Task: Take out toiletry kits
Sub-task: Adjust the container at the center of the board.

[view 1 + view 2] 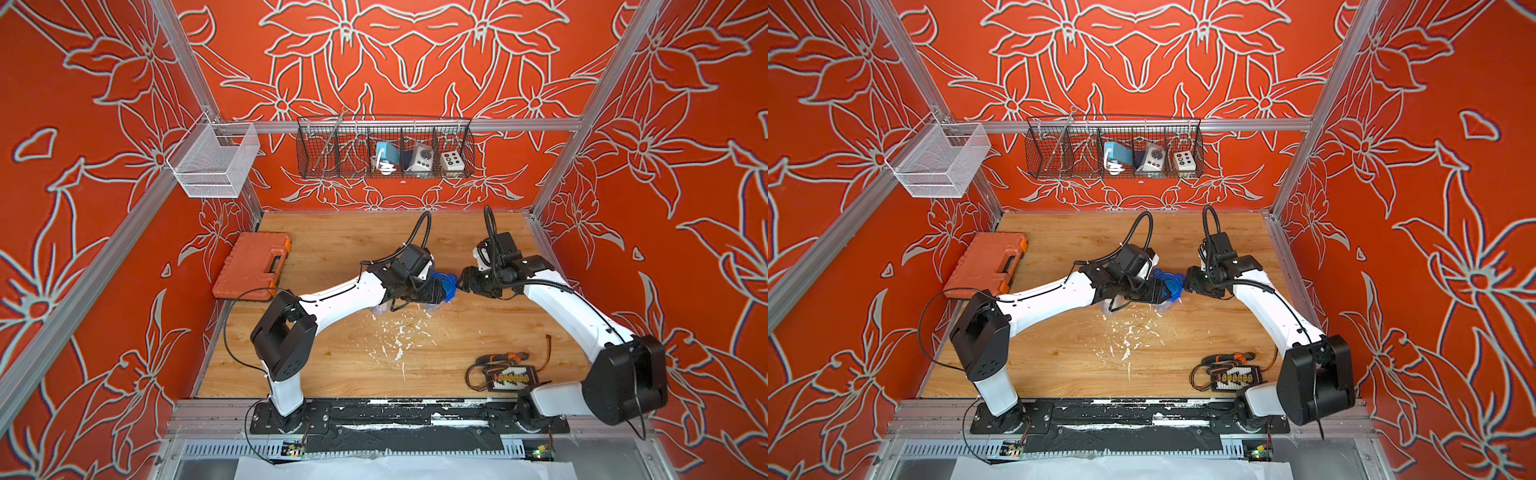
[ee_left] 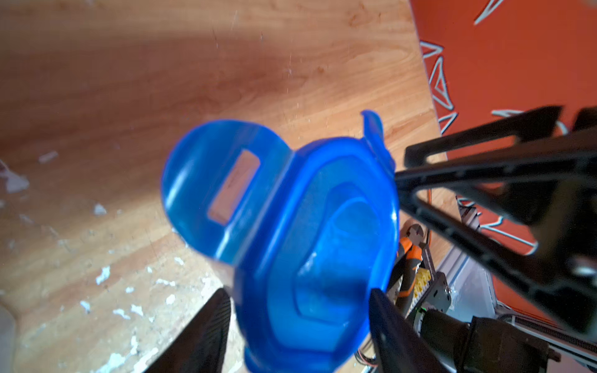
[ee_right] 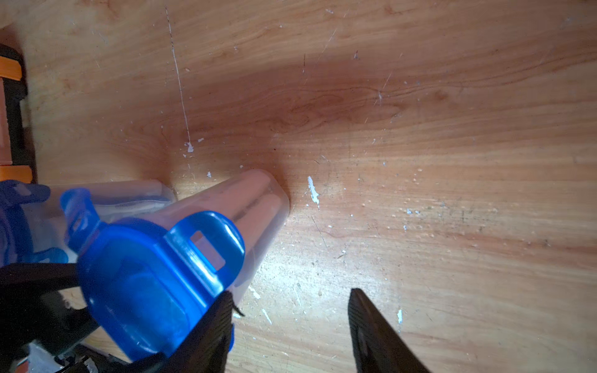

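Two clear tubs stand mid-table under my wrists. The nearer clear tub (image 3: 258, 206) carries a blue lid (image 3: 145, 284) with several tabs (image 3: 206, 245) flipped outward. My left gripper (image 2: 298, 290) straddles this blue lid (image 2: 307, 242), open, with a thin gap at one finger. My right gripper (image 3: 290, 292) is open with only bare wood between its fingers, and one finger lies against the lid's edge. In both top views the two grippers meet at the blue lid (image 1: 449, 286) (image 1: 1171, 286). A second lidded tub (image 3: 129, 197) stands to the left. The toiletry kits are hidden.
An orange tool case (image 1: 253, 266) lies at the table's left edge. Pliers and a wired connector board (image 1: 505, 370) sit at front right, near the right arm's base. White flecks (image 1: 399, 332) mark the wood. A black wire basket (image 1: 384, 147) and a white mesh basket (image 1: 214, 160) hang above.
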